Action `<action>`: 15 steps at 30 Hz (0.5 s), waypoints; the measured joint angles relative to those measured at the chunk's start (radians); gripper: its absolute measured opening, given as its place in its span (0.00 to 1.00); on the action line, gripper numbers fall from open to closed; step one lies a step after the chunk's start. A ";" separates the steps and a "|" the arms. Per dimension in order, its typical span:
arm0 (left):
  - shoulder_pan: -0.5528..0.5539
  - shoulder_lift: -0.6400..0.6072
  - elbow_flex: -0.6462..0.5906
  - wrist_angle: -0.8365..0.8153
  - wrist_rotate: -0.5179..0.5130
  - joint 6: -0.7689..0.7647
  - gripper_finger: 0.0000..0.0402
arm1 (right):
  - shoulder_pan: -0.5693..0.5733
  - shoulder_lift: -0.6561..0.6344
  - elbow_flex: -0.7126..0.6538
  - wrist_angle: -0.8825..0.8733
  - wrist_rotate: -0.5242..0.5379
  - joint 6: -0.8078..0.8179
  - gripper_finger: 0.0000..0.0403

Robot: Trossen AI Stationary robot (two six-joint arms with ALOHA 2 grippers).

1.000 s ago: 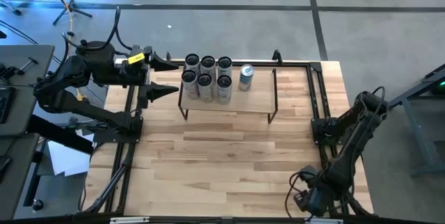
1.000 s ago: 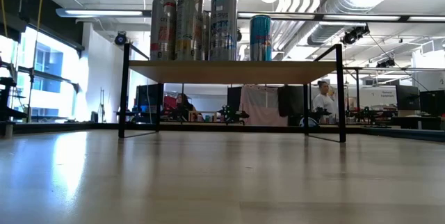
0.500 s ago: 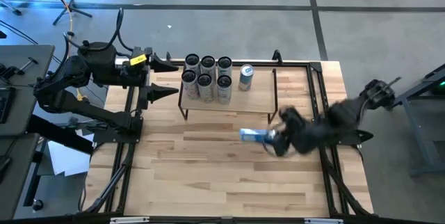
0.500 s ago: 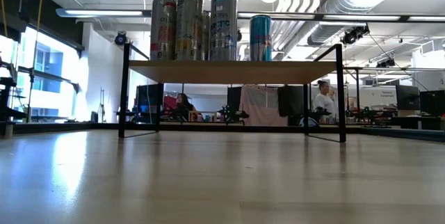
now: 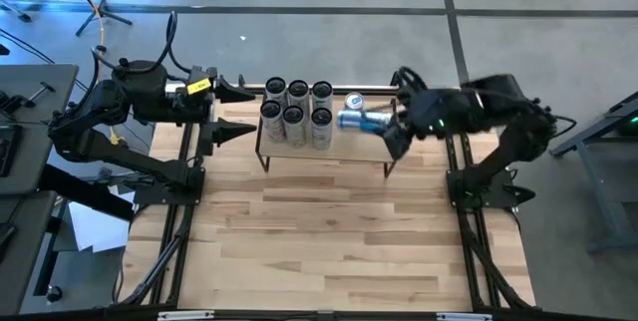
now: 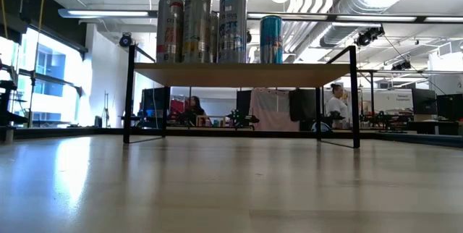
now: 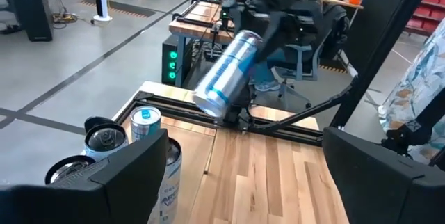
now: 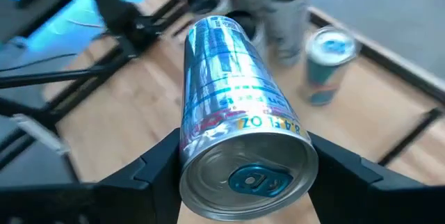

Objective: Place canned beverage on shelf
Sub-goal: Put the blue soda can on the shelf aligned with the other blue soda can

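The shelf (image 5: pixel 334 148) stands at the table's far middle on thin black legs and shows in the low view (image 6: pixel 242 74). On its top stand several silver cans (image 5: pixel 296 114) and a blue can (image 5: pixel 353 102). My right gripper (image 5: pixel 393 128) is shut on a silver-blue can (image 5: pixel 361 120) over the shelf's right part, beside the blue can. My left gripper (image 5: pixel 236 111) is open and empty, just left of the shelf. The held can also shows in the left wrist view (image 7: pixel 226 74). My right gripper pinches the can between its two fingers (image 8: pixel 149 172), on two opposite sides of the can's end nearest the wrist (image 8: pixel 193 147). The fingers come from the table's right, slanting down, and lie along the can. The can is lifted clear above the shelf, tilted with its free end lower.
A black rail frame (image 5: pixel 185 161) with cables runs along both sides of the table. Bare wood table (image 5: pixel 329 231) lies in front of the shelf. The shelf's right third (image 5: pixel 374 147) is bare. People (image 6: pixel 337 103) show in the room behind.
My right arm has swung out from its folded place at the table's near right. Half a second ago it held the can level over the table in front of the shelf. It has since gone up and toward the far edge, over the shelf's right part.
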 joint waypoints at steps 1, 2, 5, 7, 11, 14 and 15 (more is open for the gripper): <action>0.000 0.000 0.000 0.000 0.000 -0.006 0.87 | -0.026 0.019 0.037 -0.027 -0.010 -0.014 0.57; 0.000 0.000 0.000 0.000 -0.001 -0.014 0.87 | -0.053 0.036 0.063 -0.035 -0.024 -0.033 0.57; 0.000 0.000 0.000 0.000 -0.002 -0.036 0.87 | -0.125 0.069 0.085 -0.009 -0.096 -0.082 0.57; 0.000 0.000 0.000 0.000 -0.002 -0.050 0.87 | -0.169 0.074 0.053 -0.024 -0.147 -0.107 0.57; 0.000 0.000 0.000 -0.002 -0.003 -0.069 0.87 | -0.231 0.085 -0.045 -0.025 -0.242 -0.148 0.58; 0.000 0.000 0.000 -0.002 -0.004 -0.079 0.87 | -0.256 0.089 -0.106 -0.026 -0.300 -0.177 0.58; 0.000 0.000 0.000 -0.002 -0.004 -0.079 0.87 | -0.262 0.090 -0.127 -0.024 -0.318 -0.189 0.58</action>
